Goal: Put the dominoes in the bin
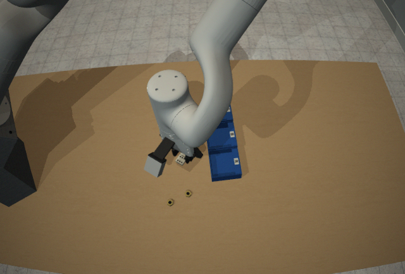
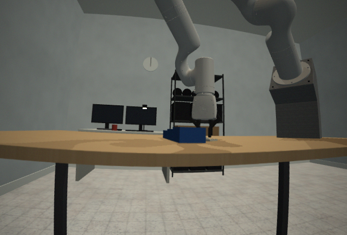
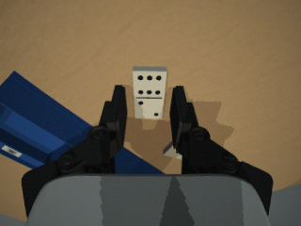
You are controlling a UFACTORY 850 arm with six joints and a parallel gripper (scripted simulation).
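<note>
A white domino with black pips lies flat on the wooden table, also seen in the top view. My gripper is low over the table and open. Its two black fingers stand on either side of the domino's near end with small gaps. The gripper also shows in the top view and the exterior view. A row of blue bins stands just to the right of the gripper in the top view. Their small white labels are too small to read. My arm hides the far bin.
The blue bins are close to my left finger. The robot's dark base stands at the left edge.
</note>
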